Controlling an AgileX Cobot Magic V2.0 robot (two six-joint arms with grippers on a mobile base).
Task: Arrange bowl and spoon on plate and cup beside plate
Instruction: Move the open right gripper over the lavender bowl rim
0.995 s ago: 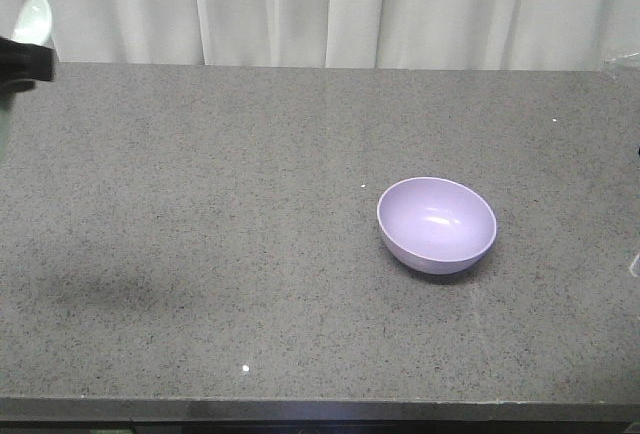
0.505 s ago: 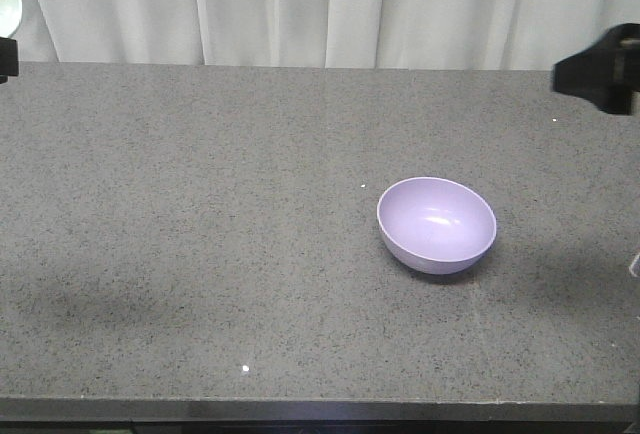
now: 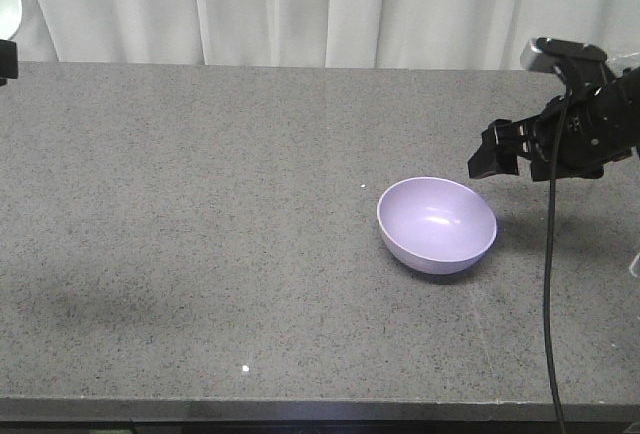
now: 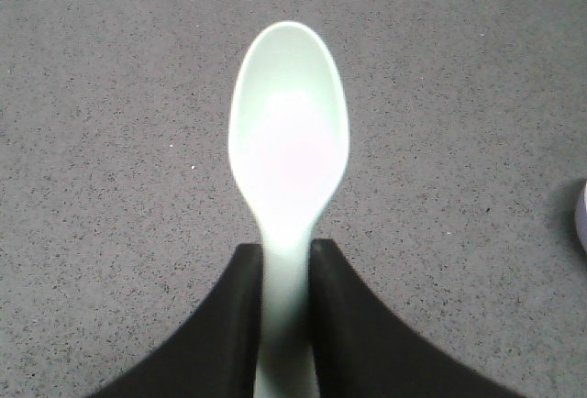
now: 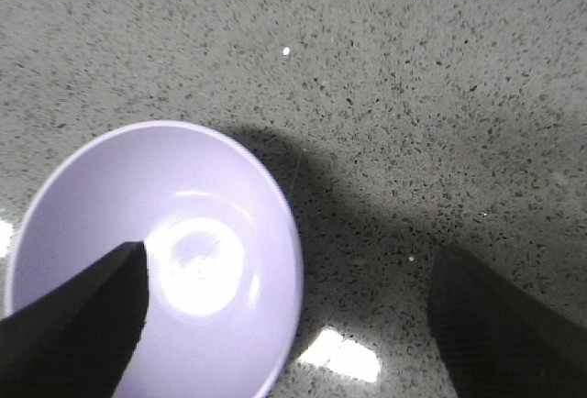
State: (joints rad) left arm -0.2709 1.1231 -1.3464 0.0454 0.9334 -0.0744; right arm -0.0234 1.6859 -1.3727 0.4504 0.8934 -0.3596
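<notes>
worktop (image 3: pixel 200 254): grey speckled stone. bowl (image 3: pixel 437 224): lavender, upright, empty, right of centre on the worktop. right gripper (image 5: pixel 289 270): raised by the bowl's rim, jaws wide, holding nothing. left gripper (image 4: pixel 286 260): far left, jaws clamped on the handle of the spoon (image 4: pixel 289 132), mint green, held above the worktop.

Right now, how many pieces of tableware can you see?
2. The bowl sits on the counter right of centre; the spoon is gripped in the left claw. Others may lie outside the views.
</notes>
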